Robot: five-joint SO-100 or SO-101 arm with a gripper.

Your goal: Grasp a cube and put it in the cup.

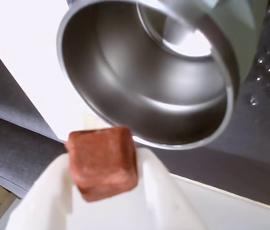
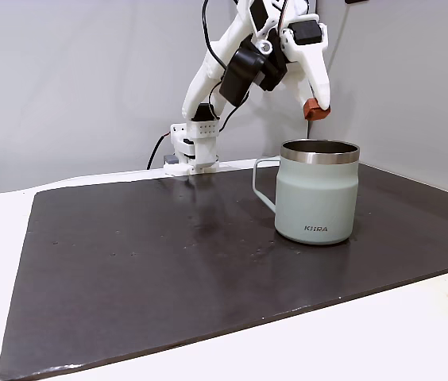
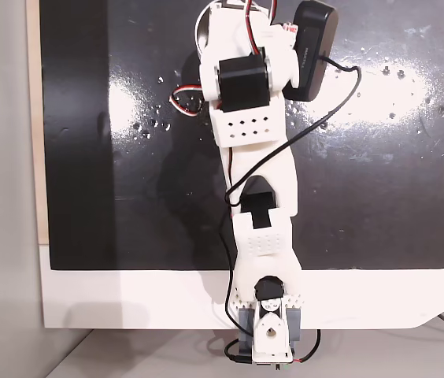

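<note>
Gripper (image 2: pixel 317 109) holds cube (image 2: pixel 314 110) above cup (image 2: pixel 318 191); dark mat (image 2: pixel 129 254) below.

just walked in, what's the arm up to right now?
The white arm's gripper is shut on a small reddish-brown cube and holds it in the air above the back rim of the pale sage-green mug with a steel rim. In the wrist view the cube sits between the white fingers, with the mug's steel interior open ahead and nothing visible inside it. The mug stands upright on the dark mat, handle toward the arm's base. The cube has not been released yet.
</note>
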